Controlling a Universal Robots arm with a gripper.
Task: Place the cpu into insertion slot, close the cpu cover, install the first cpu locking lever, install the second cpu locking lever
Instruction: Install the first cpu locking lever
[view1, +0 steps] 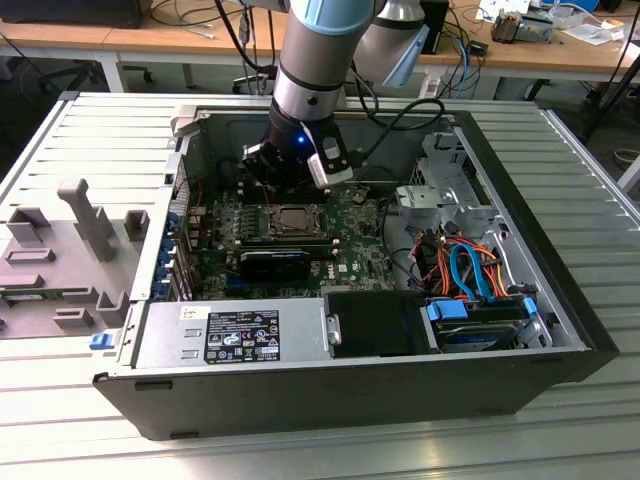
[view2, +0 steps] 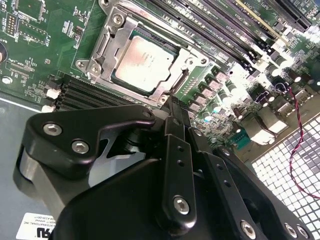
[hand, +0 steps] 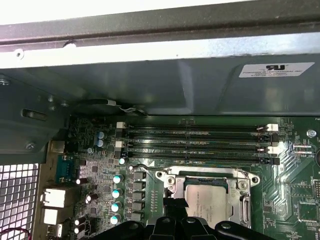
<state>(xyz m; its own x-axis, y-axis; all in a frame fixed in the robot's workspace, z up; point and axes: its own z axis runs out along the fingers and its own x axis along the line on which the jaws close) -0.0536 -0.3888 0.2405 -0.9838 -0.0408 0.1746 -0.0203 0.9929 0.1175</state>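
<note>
1. Exterior view, from its left to its right: a grey moulded fixture (view1: 75, 250) is laid on the slatted table (view1: 590, 200), just beside an open computer case (view1: 330, 390).
2. Within the case, a power supply (view1: 235, 335) is seen along the near wall, and the green motherboard (view1: 350, 255) is set behind it.
3. The robot arm (view1: 315, 60) is lowered from above into the case, and the gripper (view1: 285, 185) is held just above the board, close to the far edge of the insertion slot (view1: 272, 222).
4. The cpu (view1: 298, 216) is seated flat in that slot, near the middle of the board.
5. Orange and blue cables (view1: 470, 265) and a drive with blue tabs (view1: 480, 320) are found towards the exterior view's right.
6. Second wrist view: the cpu (view2: 145, 62) is shown with its silvery top up, and the cpu cover (view2: 107, 45) is laid down around it, the chip being framed by the central window.
7. The gripper (view2: 172, 102) is brought to the socket's edge; its black fingers (view2: 175, 150) are drawn narrowly together, and nothing is seen clamped between them.
8. Long memory slots (view2: 220, 30) are ranged beside the socket, and a ventilation grille (view2: 290, 160) is crossed by a red wire (view2: 295, 125).
9. First wrist view: the grille (hand: 17, 200), the memory slots (hand: 200, 145), the cover (hand: 172, 182) and the cpu (hand: 205, 197) are shown, with the gripper (hand: 176, 202) at the socket's border.
</note>
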